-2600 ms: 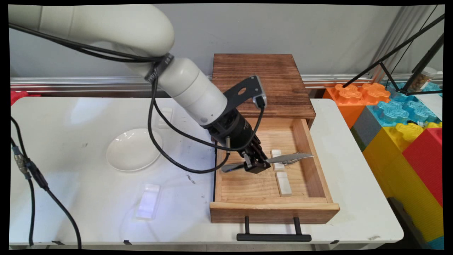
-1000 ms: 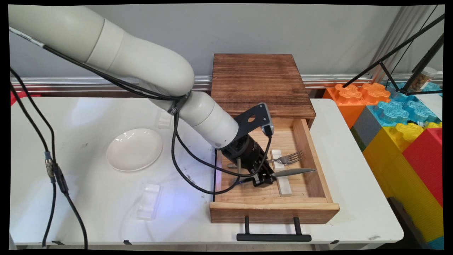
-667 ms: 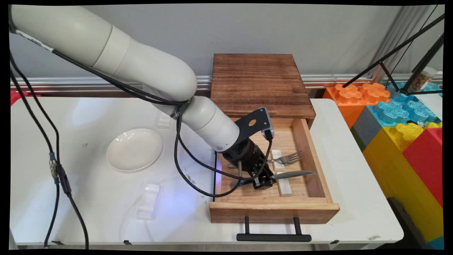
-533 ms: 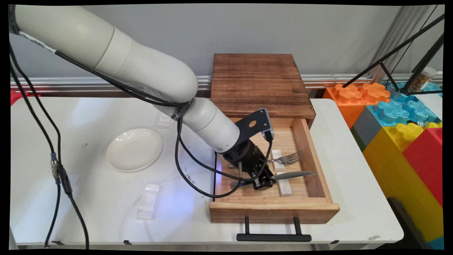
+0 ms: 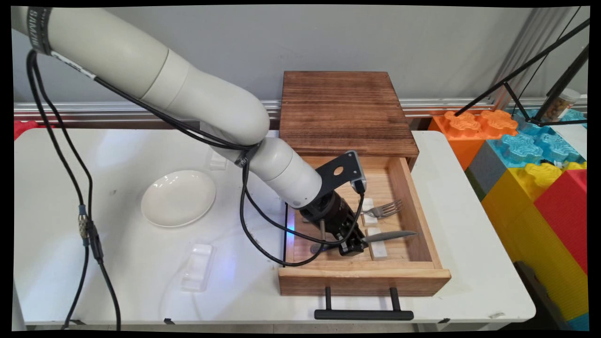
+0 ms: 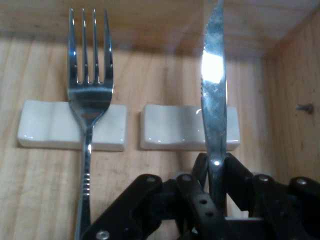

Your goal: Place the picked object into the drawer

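My gripper (image 5: 353, 245) is low inside the open wooden drawer (image 5: 364, 280), shut on the handle of a steel knife (image 5: 392, 234). The knife's blade points right, across the nearer white rest (image 5: 377, 248). In the hand view the knife (image 6: 214, 90) runs up from my gripper (image 6: 216, 180) over the right-hand white rest (image 6: 172, 127); whether it touches the rest I cannot tell. A fork (image 6: 90, 100) lies on the left-hand white rest (image 6: 50, 125). In the main view that fork (image 5: 385, 209) sits farther back in the drawer.
The drawer belongs to a dark wooden cabinet (image 5: 345, 110) at the table's back. A white plate (image 5: 178, 198) and a clear plastic rest (image 5: 197, 265) lie on the table to the left. Big coloured blocks (image 5: 530, 178) stand past the right edge.
My gripper has carried the knife toward the drawer's front and down, from over the fork to over the nearer rest. The fork stays on the farther rest.
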Tool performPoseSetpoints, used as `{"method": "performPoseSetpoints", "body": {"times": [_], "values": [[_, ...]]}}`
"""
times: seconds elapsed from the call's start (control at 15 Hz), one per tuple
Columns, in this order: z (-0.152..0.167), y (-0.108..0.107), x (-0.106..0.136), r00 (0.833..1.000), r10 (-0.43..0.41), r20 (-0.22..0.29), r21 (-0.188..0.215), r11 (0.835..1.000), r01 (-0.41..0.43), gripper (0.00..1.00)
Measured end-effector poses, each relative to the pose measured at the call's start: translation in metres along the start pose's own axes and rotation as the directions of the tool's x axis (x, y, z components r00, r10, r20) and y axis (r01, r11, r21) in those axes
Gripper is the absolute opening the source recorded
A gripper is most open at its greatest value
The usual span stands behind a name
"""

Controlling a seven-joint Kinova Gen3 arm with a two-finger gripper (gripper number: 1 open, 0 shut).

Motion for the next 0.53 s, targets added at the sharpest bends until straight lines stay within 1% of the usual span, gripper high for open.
{"method": "performPoseSetpoints", "body": {"times": [0.53], "values": [[0.0093, -0.0012, -0.0021, 1.0, 0.006, 0.002, -0.004, 1.0, -0.006, 0.0]]}}
